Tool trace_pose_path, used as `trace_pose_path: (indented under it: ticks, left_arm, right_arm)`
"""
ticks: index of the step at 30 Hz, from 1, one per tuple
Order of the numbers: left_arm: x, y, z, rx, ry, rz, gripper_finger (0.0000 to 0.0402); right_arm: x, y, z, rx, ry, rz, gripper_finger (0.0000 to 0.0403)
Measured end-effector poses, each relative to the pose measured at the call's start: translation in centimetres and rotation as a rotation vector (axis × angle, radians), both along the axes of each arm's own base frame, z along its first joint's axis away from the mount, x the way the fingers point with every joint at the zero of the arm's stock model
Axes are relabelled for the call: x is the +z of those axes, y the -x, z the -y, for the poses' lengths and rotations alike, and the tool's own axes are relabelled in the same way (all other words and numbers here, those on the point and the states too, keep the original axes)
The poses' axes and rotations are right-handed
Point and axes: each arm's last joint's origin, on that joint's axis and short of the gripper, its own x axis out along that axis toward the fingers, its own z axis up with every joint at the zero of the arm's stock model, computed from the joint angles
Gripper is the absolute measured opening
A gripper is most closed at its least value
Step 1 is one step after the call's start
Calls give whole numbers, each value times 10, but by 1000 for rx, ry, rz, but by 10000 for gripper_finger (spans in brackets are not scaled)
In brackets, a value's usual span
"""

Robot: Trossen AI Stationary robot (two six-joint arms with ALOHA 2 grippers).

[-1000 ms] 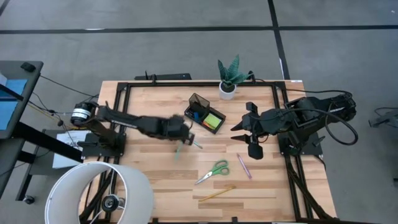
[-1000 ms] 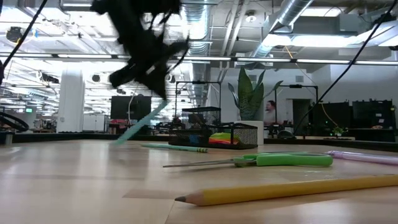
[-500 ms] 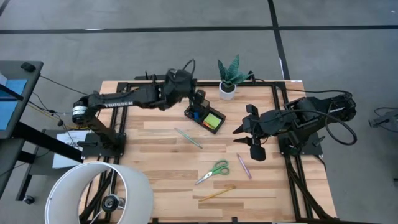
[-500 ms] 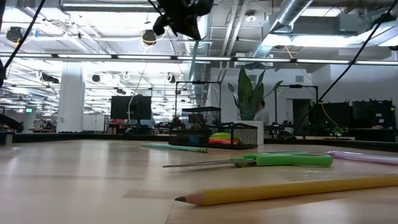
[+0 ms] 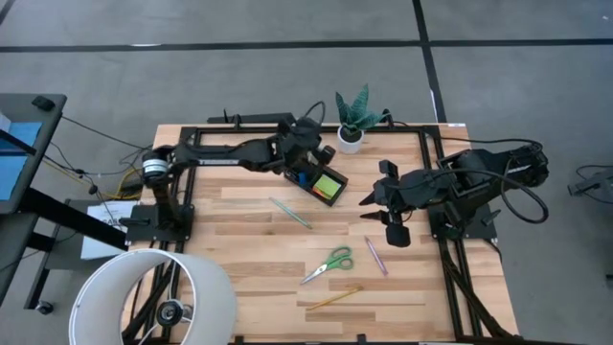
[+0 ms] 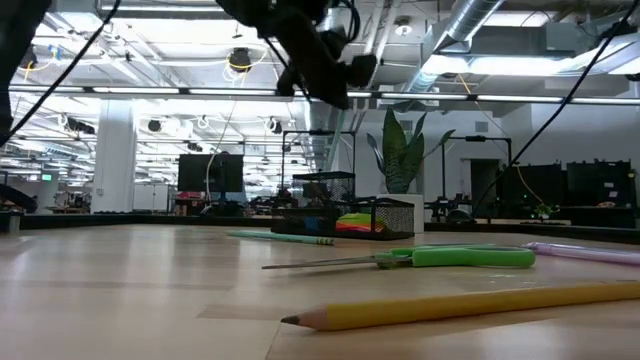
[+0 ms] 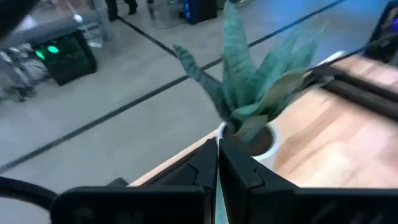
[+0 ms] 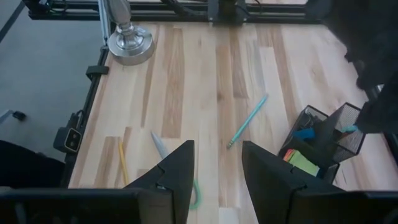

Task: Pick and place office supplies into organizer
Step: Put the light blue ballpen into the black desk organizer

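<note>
My left gripper (image 5: 321, 153) hangs above the far end of the black mesh organizer (image 5: 316, 175), close to the potted plant (image 7: 249, 106), and is shut on a thin teal pen (image 7: 216, 186). The organizer holds a lime sticky-note pad (image 5: 329, 187) and a blue eraser (image 5: 302, 177). A teal-green pencil (image 5: 289, 212), green-handled scissors (image 5: 330, 261), a pink pen (image 5: 375, 256) and a yellow pencil (image 5: 333, 298) lie flat on the table. My right gripper (image 5: 367, 205) hovers open to the right of the organizer. My left gripper pinches the teal pen between its two fingers (image 7: 239, 174). Only a narrow sliver of the pen shows in the gap, so the part held cannot be told. A teal end (image 8: 349, 129) shows by the organizer's tall compartment; whether it touches the mesh, I cannot tell.
The white plant pot (image 5: 351, 139) stands at the far edge just beyond the organizer. A black frame rail (image 5: 287, 129) runs along the table's far side. A large white round thing (image 5: 153, 297) sits at the near left corner. Bare wood lies left of the teal-green pencil.
My left gripper, carrying the teal pen, has swung from above the table's middle toward the far edge and up, then a little right to above the organizer's far end. The items on the table have stayed put.
</note>
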Motion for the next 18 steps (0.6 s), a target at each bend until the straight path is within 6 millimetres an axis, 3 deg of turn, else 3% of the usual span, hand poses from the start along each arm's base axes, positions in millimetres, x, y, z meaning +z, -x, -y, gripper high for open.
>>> trace_pose_path:
  ticks: [8,11,14,18]
  left_arm:
    - [-31,-13,-3,-66,-54,-185,0]
    - [-41,-17,-4,-193,-28,-230,3]
    - [-45,-17,-7,-287,36,-229,12]
    - [-46,-14,-10,-259,40,-256,29]
  right_arm:
    - [-1,1,0,1,3,-8,127]
    - [-1,1,0,1,3,-8,127]
    - [-1,1,0,1,3,-8,127]
    - [-1,1,-2,8,3,-8,127]
